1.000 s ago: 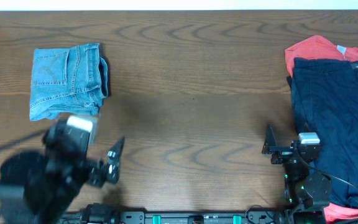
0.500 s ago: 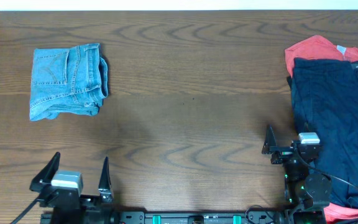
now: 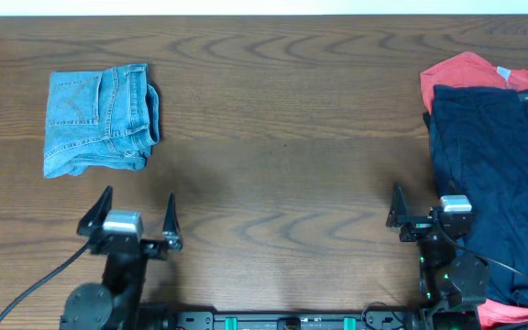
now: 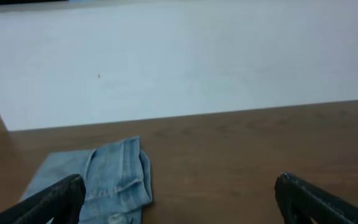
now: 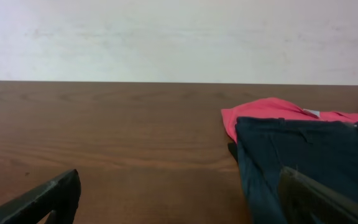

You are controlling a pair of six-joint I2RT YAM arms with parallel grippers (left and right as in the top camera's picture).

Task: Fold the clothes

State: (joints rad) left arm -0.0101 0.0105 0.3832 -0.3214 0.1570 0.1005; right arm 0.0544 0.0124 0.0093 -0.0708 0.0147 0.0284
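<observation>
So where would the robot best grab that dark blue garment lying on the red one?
Probably the left edge of the dark blue garment, just nearer than the red garment, approached from the left by the right hand. There the flat cloth lies straight on the bare table, so a pinch shouldn't catch the red layer.

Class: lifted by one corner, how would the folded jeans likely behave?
The folded jeans are layered cloth, so they would probably sag and unfold. Pushed flat, they likely slide on the smooth table, not roll.
</observation>
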